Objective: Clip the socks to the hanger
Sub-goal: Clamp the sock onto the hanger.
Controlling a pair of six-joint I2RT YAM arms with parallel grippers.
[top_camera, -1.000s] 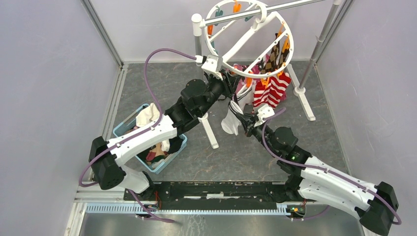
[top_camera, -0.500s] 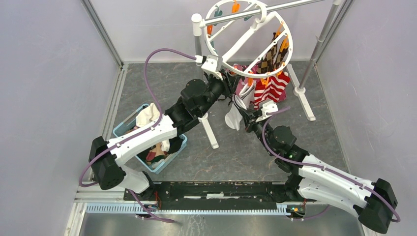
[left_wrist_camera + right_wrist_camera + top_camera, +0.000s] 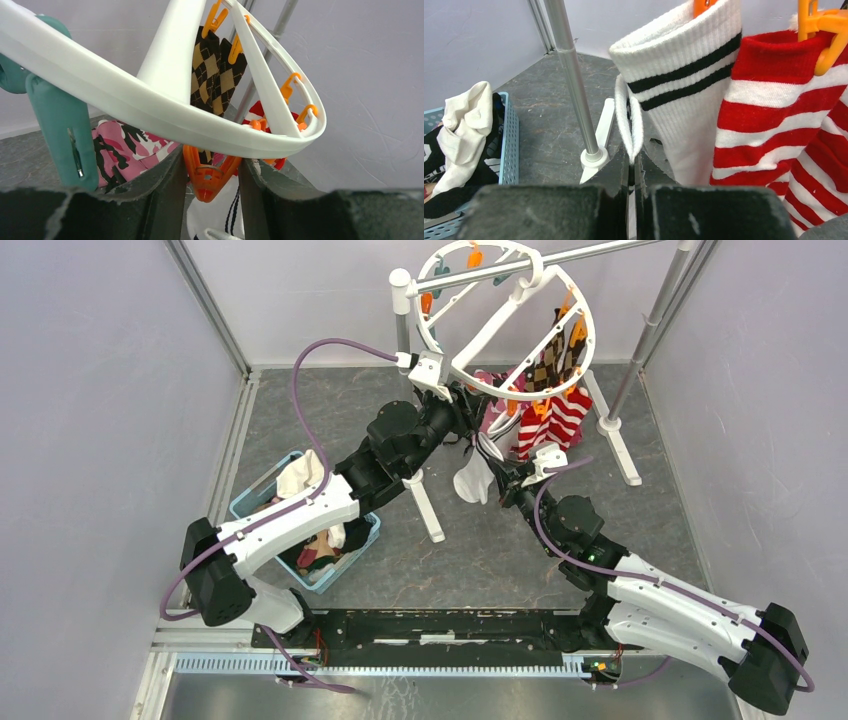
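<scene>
Hanging from the silver rail [image 3: 600, 250], the hanger [image 3: 150, 112] carried argyle socks [image 3: 215, 75] and a red-striped sock [image 3: 784, 125] on orange pins. The left gripper [image 3: 211, 157] stood partly spread on either side of an orange clothespin [image 3: 209, 182] under the rim; whether it squeezed the pin, I cannot tell. The right gripper [image 3: 631, 165] pinched the cuff edge of a white sock [image 3: 684, 115]. A rail pole [image 3: 571, 75] stood close beside that sock, pink camouflage cloth [image 3: 130, 150] crowded behind the pin, and a blue basket [image 3: 509, 135] sat on the table.
</scene>
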